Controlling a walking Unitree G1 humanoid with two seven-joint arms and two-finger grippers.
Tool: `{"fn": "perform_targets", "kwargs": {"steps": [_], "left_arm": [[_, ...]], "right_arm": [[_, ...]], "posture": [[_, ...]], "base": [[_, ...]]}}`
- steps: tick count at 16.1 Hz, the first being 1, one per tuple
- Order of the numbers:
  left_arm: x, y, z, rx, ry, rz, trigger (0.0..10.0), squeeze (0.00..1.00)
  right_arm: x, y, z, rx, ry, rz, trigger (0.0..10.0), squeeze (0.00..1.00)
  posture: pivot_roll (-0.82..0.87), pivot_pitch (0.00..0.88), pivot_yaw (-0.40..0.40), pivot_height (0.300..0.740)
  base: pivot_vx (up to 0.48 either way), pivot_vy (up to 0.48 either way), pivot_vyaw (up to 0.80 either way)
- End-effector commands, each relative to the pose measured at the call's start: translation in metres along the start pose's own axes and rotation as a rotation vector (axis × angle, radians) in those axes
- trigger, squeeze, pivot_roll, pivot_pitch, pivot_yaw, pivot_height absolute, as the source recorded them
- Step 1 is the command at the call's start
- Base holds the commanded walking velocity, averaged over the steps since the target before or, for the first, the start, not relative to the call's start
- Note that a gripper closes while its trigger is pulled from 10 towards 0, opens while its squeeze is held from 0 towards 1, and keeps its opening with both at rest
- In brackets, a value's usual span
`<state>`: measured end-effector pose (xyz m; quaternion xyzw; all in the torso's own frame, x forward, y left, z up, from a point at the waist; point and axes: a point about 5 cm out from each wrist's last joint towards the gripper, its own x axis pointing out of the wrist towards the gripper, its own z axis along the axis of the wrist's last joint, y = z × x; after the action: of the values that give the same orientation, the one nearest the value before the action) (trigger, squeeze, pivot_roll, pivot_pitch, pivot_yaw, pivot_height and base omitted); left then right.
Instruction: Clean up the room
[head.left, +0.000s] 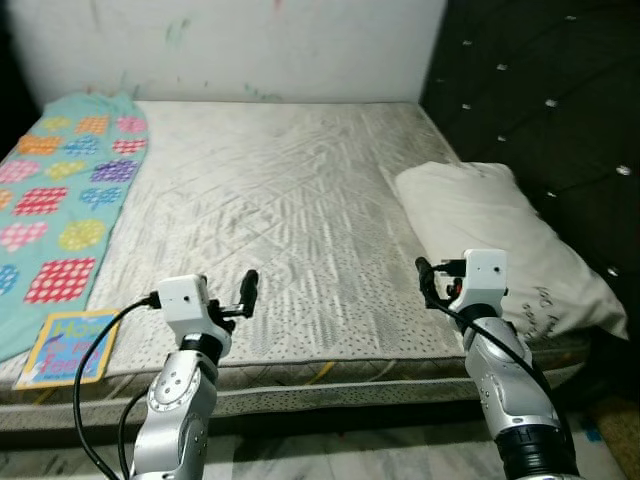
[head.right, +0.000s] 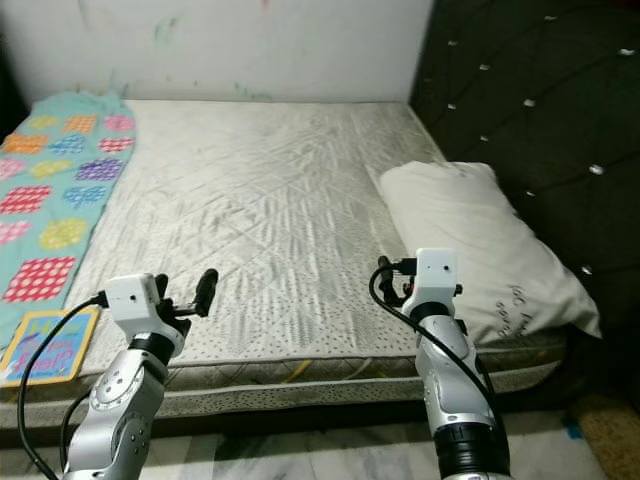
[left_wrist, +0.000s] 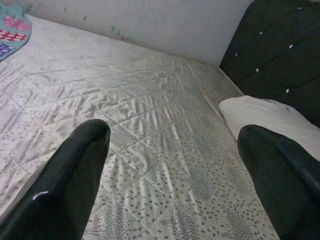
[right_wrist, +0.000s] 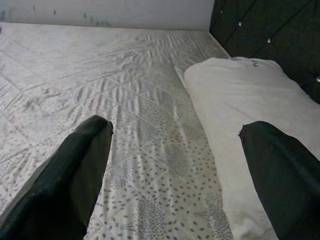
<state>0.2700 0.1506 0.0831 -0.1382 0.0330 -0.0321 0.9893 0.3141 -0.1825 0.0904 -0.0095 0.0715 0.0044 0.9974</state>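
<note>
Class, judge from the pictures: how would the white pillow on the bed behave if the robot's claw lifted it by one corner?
The white pillow looks soft and creased, so it would probably sag and fold. It seems light for its bulk. Lying flat on the mattress, it is unlikely to roll, though a push may slide or bunch it.

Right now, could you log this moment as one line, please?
left gripper open, empty | right gripper open, empty | both over mattress | pillow untouched

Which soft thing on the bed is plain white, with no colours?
The pillow by the dark headboard; the blanket on the robot's left has colourful patches.
</note>
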Motion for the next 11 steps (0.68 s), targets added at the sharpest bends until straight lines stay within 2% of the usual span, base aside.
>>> {"fn": "perform_targets", "kwargs": {"steps": [1,11], "left_arm": [[-0.0001,0.0033,-0.0002,0.007,0.004,0.006,10.0,0.0],[0.0003,0.003,-0.0012,0.006,0.013,0.002,10.0,0.0]], "right_arm": [[0.0002,0.0046,-0.0015,0.002,0.01,0.021,10.0,0.0],[-0.0018,0.0047,-0.0043,0.0,0.016,0.03,10.0,0.0]], "posture": [[-0.06,0.0,-0.015,0.74],[-0.06,0.0,-0.014,0.74]], "base": [[0.0,0.424,0.0],[0.0,0.47,0.0]]}}
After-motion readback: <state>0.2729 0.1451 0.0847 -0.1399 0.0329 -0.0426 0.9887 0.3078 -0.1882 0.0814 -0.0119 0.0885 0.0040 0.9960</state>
